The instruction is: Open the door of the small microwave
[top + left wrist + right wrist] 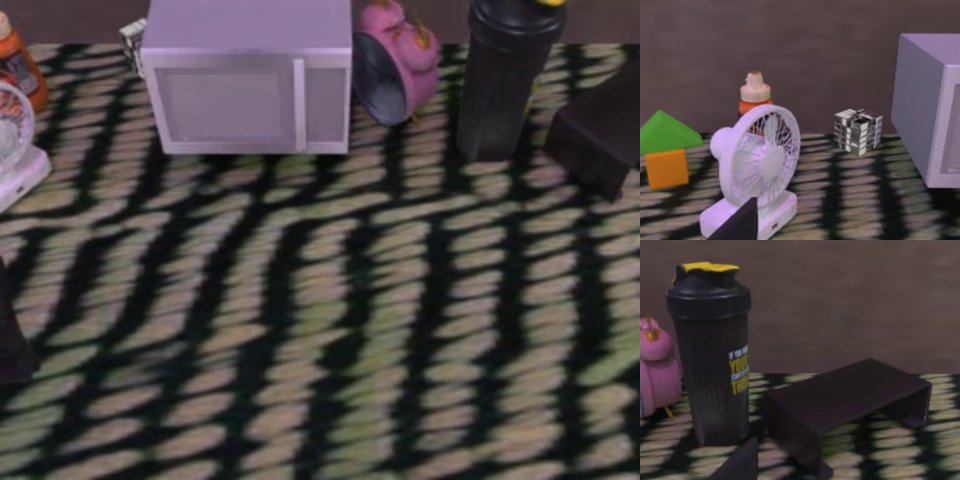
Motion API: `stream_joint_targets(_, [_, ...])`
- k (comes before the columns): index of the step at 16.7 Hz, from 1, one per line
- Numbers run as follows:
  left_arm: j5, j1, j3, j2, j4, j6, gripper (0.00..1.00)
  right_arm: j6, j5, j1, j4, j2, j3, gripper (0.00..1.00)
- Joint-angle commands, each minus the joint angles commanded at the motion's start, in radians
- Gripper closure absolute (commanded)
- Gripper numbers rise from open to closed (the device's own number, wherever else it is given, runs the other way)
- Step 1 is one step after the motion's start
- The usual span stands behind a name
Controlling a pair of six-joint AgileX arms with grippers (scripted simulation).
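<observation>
The small microwave stands at the back of the table, left of centre, pale lavender-white; its side wall shows in the left wrist view. Its door lies flat and closed against the front, with the white bar handle upright at the door's right edge. My left gripper hangs low at the table's left side, far from the microwave, open and empty; only one dark finger shows. My right gripper is out of the top view, open and empty, with one finger showing.
A white fan, an orange bottle and a mirror cube stand left of the microwave. Right of it are a pink alarm clock, a black shaker and a dark stand. A green-and-orange block sits beyond the fan.
</observation>
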Motion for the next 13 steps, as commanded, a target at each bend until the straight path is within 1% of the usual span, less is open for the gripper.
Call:
stream_joint_targets(3, [-0.002,-0.004,0.01,0.01,-0.003,-0.004,0.0,0.0,0.0,0.0,0.0,0.0,0.0,0.0])
stream_joint_targets(6, [-0.024,-0.043,0.102,0.104,-0.034,-0.036,0.0,0.0,0.0,0.0,0.0,0.0,0.0,0.0])
stream_joint_targets(9, [-0.065,-0.109,0.275,0.291,-0.094,-0.092,0.0,0.0,0.0,0.0,0.0,0.0,0.0,0.0])
stream_joint_targets(13, [-0.138,-0.222,0.576,0.661,-0.204,-0.188,0.0,0.0,0.0,0.0,0.0,0.0,0.0,0.0])
